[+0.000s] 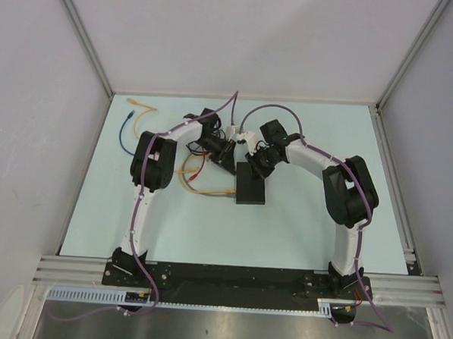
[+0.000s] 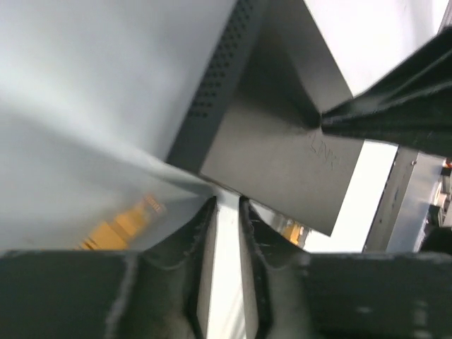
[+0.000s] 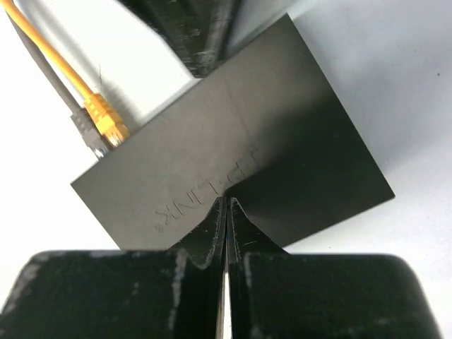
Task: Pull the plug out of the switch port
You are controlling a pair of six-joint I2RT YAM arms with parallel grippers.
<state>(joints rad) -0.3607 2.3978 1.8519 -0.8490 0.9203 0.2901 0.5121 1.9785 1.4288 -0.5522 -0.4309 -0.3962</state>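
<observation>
The TP-Link switch (image 1: 252,184) lies mid-table. Its orange plug (image 3: 106,120) looks seated at the 9 o'clock edge, so the pull is not yet done. The right gripper (image 3: 226,203), fingers together, rests on the switch top. The left gripper (image 2: 226,208), fingers slightly apart and empty, hovers by a corner.

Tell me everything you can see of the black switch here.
The switch is a flat matte-black rectangular box, plastic-looking, with embossed lettering ending in LINK on top and vent holes along one side. It lies flat on the pale table, near its middle. A yellow plug and a grey plug meet one edge, apparently seated in ports. The right gripper, shut, rests its tips on the top face; the left gripper sits at a corner, contact unclear.
</observation>
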